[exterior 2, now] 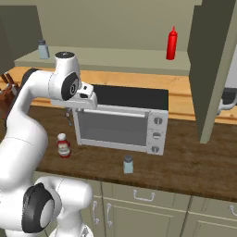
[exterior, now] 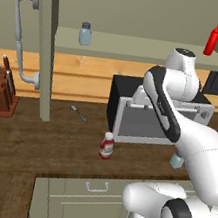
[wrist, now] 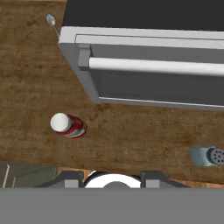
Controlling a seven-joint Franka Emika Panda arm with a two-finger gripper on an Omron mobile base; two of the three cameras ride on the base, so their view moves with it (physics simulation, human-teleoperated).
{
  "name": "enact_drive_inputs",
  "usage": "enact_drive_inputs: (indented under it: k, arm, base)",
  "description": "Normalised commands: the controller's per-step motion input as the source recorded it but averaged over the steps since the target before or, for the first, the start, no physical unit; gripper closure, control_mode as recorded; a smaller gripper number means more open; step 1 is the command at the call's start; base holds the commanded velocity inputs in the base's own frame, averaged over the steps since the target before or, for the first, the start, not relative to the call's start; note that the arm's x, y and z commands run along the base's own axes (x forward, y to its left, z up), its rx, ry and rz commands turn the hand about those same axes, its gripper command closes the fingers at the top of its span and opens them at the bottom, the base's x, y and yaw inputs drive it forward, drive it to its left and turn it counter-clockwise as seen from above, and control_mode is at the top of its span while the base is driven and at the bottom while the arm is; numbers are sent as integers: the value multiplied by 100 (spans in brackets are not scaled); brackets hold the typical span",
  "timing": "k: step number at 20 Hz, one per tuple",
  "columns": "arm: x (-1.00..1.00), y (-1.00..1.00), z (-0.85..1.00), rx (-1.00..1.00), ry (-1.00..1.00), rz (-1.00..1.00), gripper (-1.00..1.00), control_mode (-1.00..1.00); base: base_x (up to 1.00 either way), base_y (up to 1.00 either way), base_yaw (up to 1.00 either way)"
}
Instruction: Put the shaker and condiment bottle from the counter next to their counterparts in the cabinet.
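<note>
cabinet [exterior: 141, 50] shelf holding blue-grey shaker [exterior: 85, 34], red squeeze bottle [exterior: 212, 41]

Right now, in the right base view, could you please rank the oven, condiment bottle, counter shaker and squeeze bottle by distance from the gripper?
1. Oven, beside the gripper.
2. Condiment bottle, lower left.
3. Counter shaker, lower right.
4. Squeeze bottle, cabinet shelf, upper right.

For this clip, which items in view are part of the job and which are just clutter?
Job: shaker and condiment bottle on the counter; shelf shaker and red squeeze bottle in the cabinet.

Clutter: toaster oven, spoon, knife block.
</note>
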Motion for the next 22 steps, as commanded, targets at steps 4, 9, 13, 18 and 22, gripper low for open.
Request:
enact_drive_inputs:
  k: [4,9,13,18,22]
  arm:
    - [-6,6,-6,-5,0,0,-100,-100]
    - [-27,36,-39,-24,-3,0,-100,-100]
    - [-6,34,-41,-32,-1,0,-100,-100]
    - [-2,21,-27,-17,-1,0,-100,-100]
    - [-18,15,0,-4,-4,0,-100,-100]
  base:
    - [0,0,0]
    - [0,0,0]
    - [0,0,0]
    - [0,0,0]
    - [0,0,0]
